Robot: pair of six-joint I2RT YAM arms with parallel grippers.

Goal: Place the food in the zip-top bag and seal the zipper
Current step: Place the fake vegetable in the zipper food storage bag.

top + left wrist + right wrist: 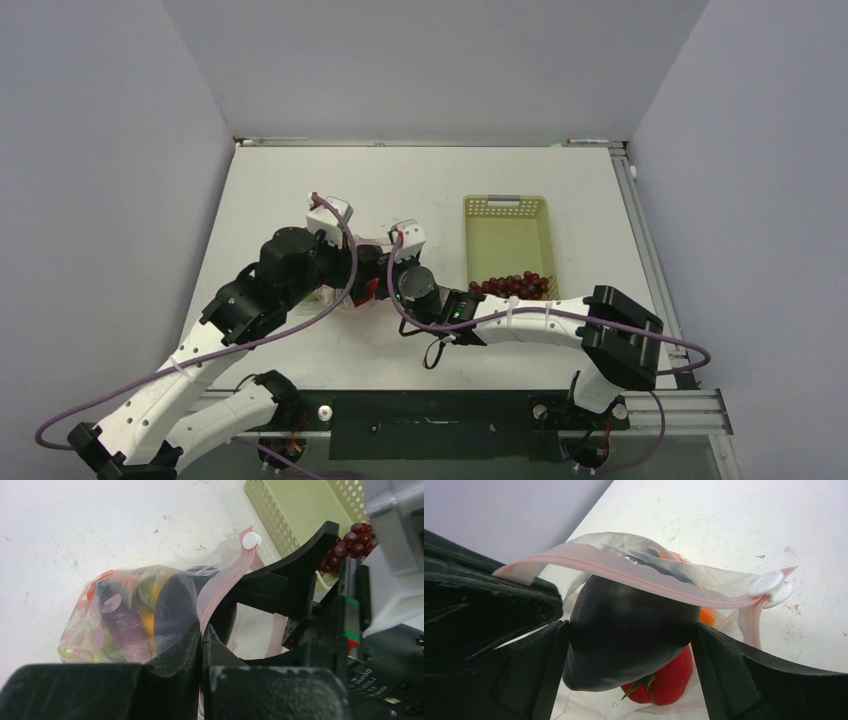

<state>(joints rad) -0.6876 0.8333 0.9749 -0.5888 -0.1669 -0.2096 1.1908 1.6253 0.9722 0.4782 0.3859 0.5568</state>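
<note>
Both arms meet over the middle of the white worktop. The pale mesh basket stands just to the right of them. The zip-top bag lies left of the basket with its mouth turned toward it. The arms hide most of it from above, but the left wrist view shows it bulging with coloured food.

We judge the step in hand to be loading the dark purple eggplant. The right fingers are spread around it, one pressing each side, and it sits in the bag's mouth with a red tomato just beyond it. The left fingers are clenched on the pink zipper, pinching one lip of the mouth.

To do this well, we should hold that pinch firm and lifted so the mouth gapes. We should push the eggplant deep, past both lips, before spreading the right fingers. We should then draw them straight back, so they do not snag the strip draped over the eggplant or drag the bag along.

The dark red grapes lie at the near end of the basket, not yet bagged, so sealing has to wait. The white slider sits at the far end of the zipper, clear of both sets of fingers.
</note>
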